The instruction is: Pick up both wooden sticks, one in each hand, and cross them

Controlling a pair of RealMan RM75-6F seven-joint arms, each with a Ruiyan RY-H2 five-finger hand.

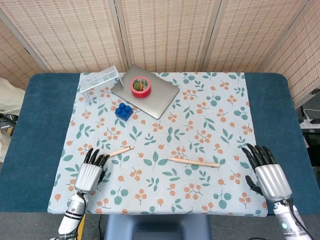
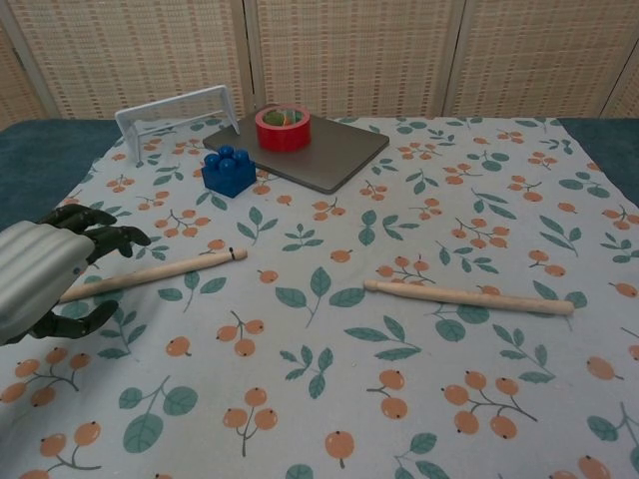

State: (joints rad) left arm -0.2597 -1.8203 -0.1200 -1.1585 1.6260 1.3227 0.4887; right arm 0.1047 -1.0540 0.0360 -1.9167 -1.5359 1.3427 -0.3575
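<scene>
Two wooden sticks lie on the floral cloth. The left stick [image 1: 120,150] [image 2: 165,271] slants up to the right, its near end hidden under my left hand [image 1: 90,173] [image 2: 48,269]. That hand hovers over the stick's left end with fingers spread and thumb below, holding nothing. The right stick [image 1: 194,161] [image 2: 467,296] lies almost level near the middle right. My right hand [image 1: 267,174] is open at the cloth's right edge, well to the right of that stick, and shows only in the head view.
At the back left stand a blue brick [image 1: 124,110] [image 2: 229,170], a grey laptop [image 1: 159,97] [image 2: 334,156] with a red tape roll [image 1: 140,86] [image 2: 283,128] on it, and a small white rack [image 1: 101,78] [image 2: 177,108]. The blue table [image 1: 42,120] shows to the left and right of the cloth.
</scene>
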